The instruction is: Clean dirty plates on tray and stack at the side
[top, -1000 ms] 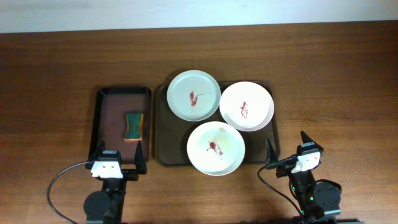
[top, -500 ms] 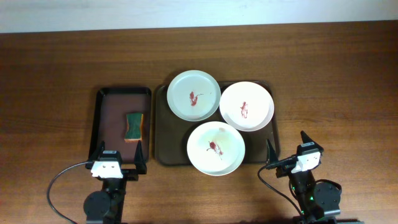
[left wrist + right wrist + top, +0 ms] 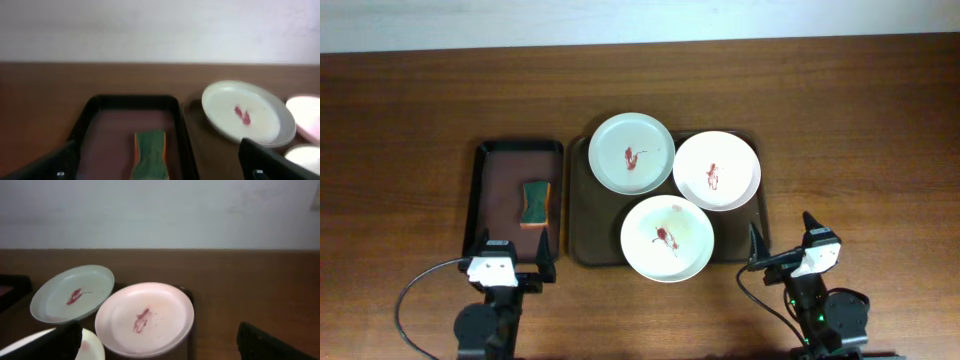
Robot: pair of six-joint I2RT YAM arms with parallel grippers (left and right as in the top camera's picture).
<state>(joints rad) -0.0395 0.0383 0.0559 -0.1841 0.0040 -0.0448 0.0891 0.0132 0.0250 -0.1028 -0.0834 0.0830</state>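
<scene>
tray (image 3: pixel 586 215): dark brown, mid-table, carrying all three plates.
far plate (image 3: pixel 631 152): red smear in the centre; seems to tilt over the tray's far rim, though the wrist view is blurry.
right plate (image 3: pixel 716 170): red smear, just beside the far plate.
near plate (image 3: pixel 667 238): red smear, overhanging the tray's near rim.
left gripper (image 3: pixel 510 252): fingers spread wide, nothing held, at the small tray's (image 3: pixel 480 190) near end.
right gripper (image 3: pixel 780 232): likewise spread, empty, over bare wood.
sponge (image 3: pixel 534 203): green, in the small tray.
</scene>
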